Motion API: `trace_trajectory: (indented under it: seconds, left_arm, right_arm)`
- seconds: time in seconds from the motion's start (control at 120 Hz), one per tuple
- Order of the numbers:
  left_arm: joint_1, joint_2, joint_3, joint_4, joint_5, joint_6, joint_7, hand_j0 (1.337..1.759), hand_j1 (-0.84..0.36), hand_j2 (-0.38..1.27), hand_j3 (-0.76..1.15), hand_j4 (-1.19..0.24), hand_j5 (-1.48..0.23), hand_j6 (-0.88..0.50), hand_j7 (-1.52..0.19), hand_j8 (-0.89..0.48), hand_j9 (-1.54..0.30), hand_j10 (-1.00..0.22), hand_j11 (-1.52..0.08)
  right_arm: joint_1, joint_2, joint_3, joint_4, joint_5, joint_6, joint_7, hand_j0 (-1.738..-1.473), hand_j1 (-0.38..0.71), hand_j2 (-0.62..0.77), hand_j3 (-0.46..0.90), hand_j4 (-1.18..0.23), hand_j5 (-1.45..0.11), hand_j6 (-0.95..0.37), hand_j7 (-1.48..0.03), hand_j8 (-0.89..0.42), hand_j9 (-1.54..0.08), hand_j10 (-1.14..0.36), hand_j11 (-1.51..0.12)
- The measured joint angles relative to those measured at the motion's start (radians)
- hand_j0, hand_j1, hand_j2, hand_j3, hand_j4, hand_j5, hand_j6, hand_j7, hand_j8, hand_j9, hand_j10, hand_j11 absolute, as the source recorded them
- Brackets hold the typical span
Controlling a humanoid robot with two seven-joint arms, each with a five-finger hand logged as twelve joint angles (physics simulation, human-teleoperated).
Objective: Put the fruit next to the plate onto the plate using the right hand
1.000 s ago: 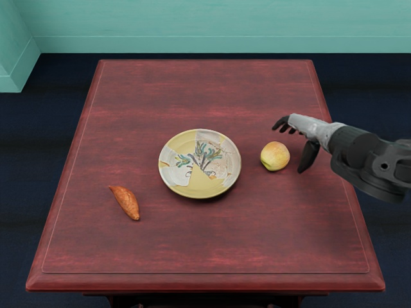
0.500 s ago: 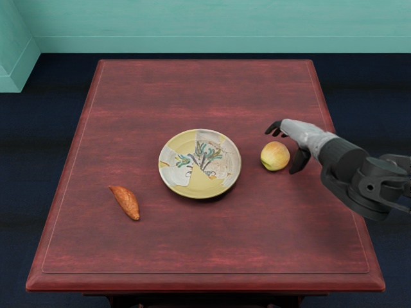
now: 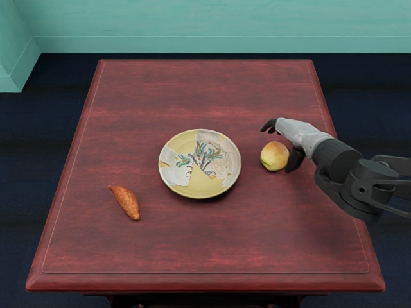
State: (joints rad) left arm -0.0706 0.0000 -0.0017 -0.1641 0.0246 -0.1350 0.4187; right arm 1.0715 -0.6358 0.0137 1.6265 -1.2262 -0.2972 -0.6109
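— Where's the fruit rn?
— Round yellow-red apple (image 3: 275, 156), sitting on the dark red wooden table (image 3: 192, 96), just right of the round cream-and-yellow ceramic plate (image 3: 192, 184) w/ the painted flower. It's clear of the rim, not on the plate.
— And the hand?
— Grey right hand (image 3: 290, 135), arm coming in from the right edge, is at the apple's far-right side. Dark fingers (image 3: 268, 126) are spread and arched behind the fruit, thumb down by its right flank. It grips nothing; can't tell from here if the thumb touches the skin.
— Anything else?
— Orange tapered sweet potato (image 3: 125, 201), well left of the plate, nearer the front edge
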Motion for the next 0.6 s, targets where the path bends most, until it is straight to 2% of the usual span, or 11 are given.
trace_trajectory:
  seconds: [0.6]
  left_arm:
    - [0.0,0.0,0.0,0.0,0.0,0.0,0.0,1.658,0.34,0.0,0.0,-0.01,-0.01,-0.01,-0.01,-0.01,-0.01,-0.01,-0.01]
  right_arm:
    - [-0.041,0.052,-0.003,-0.056,-0.039,-0.014,0.0,-1.658,-0.01,-0.05,0.0,-0.29,-0.37,-0.29,-0.37,-0.29,-0.37,-0.29,-0.37]
